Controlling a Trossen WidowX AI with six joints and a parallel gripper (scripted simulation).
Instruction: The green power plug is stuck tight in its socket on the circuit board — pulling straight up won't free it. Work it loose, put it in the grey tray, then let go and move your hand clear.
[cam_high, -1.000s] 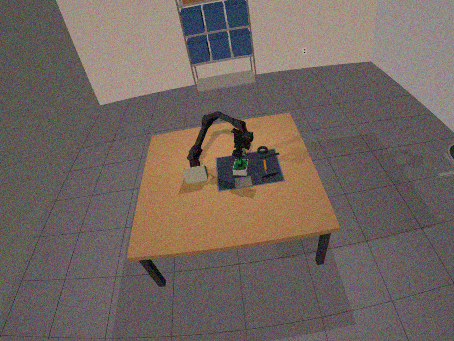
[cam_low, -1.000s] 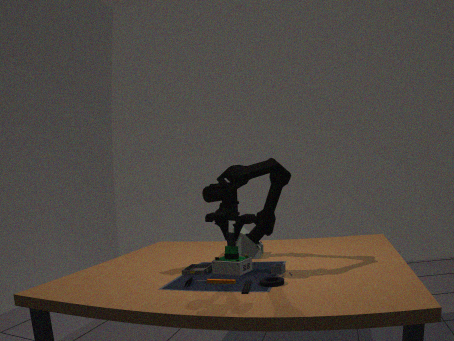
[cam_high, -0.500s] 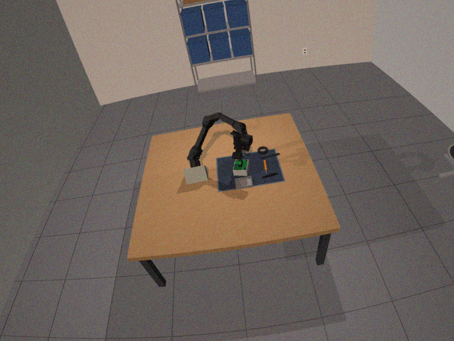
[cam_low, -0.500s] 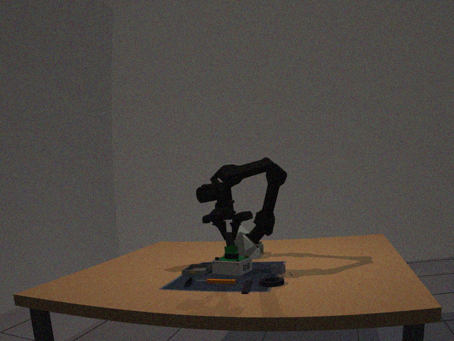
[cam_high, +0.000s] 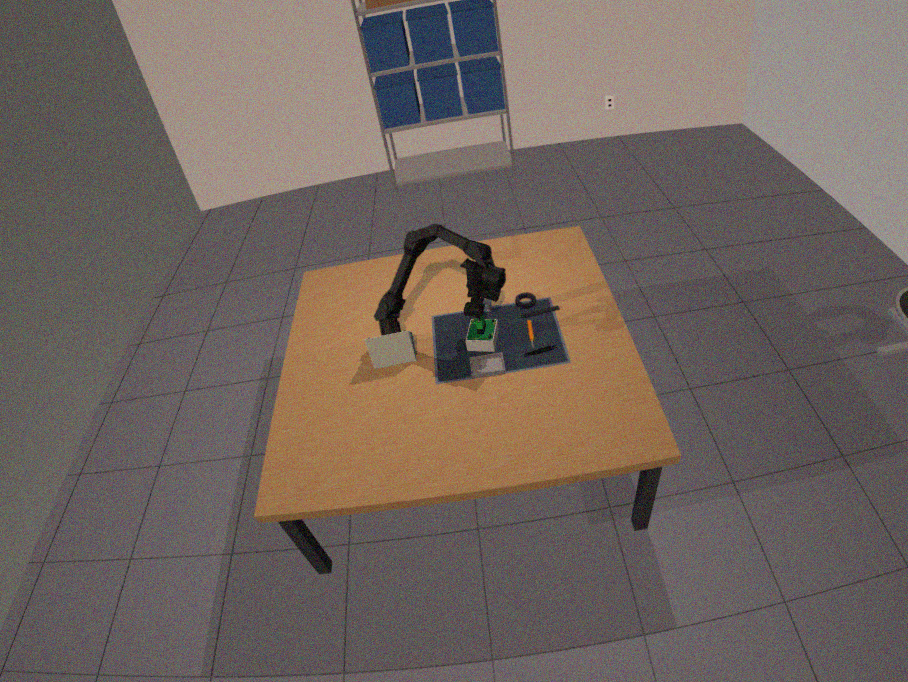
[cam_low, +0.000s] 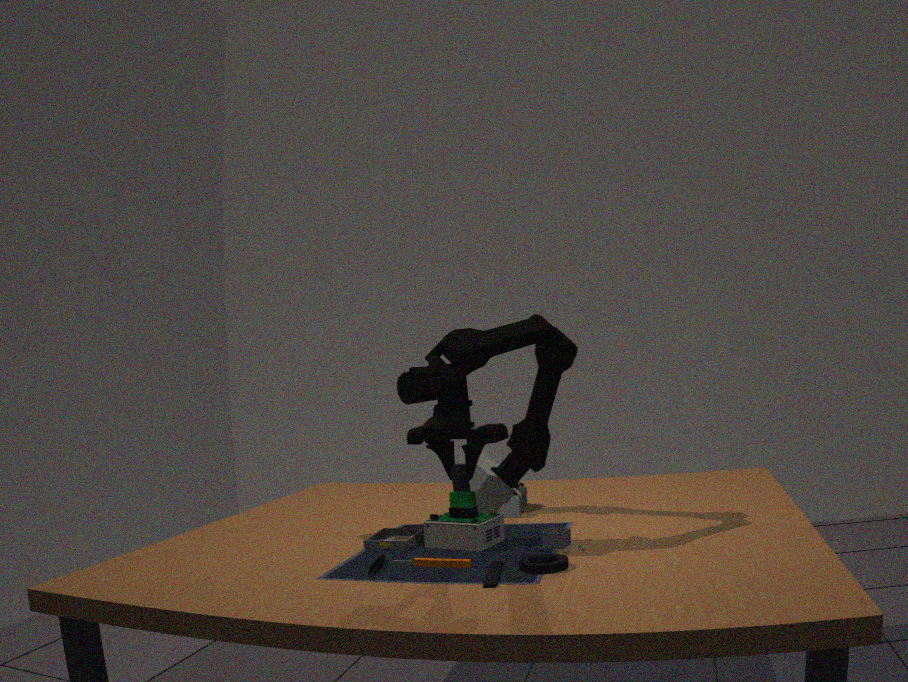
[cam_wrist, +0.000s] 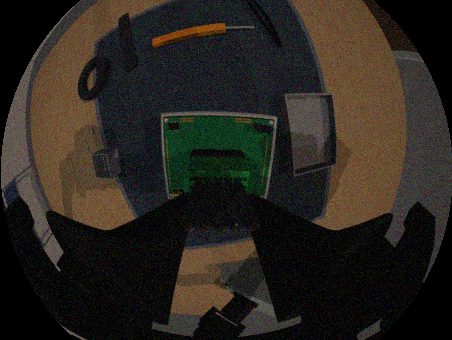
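Exterior view: The gripper (cam_high: 478, 317) (cam_low: 461, 490) (cam_wrist: 218, 201), its fingers partly closed, gripped the green power plug (cam_high: 479, 324) (cam_low: 462, 501) (cam_wrist: 235, 174) at its socket on the circuit board (cam_high: 488, 335) (cam_low: 484, 517) (cam_wrist: 215, 135); loosening appeared underway, with gentle rocking needed before any lift

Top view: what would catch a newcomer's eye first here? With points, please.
Probably the black arm (cam_high: 433, 242) arching over the wooden table (cam_high: 455, 433), its gripper (cam_high: 477, 316) shut on the green power plug (cam_high: 479, 325) above the pale box with the circuit board. Next, the orange-handled screwdriver (cam_high: 530, 330) on the dark mat (cam_high: 452, 359), and the blue bins (cam_high: 431, 34) on the rack behind.
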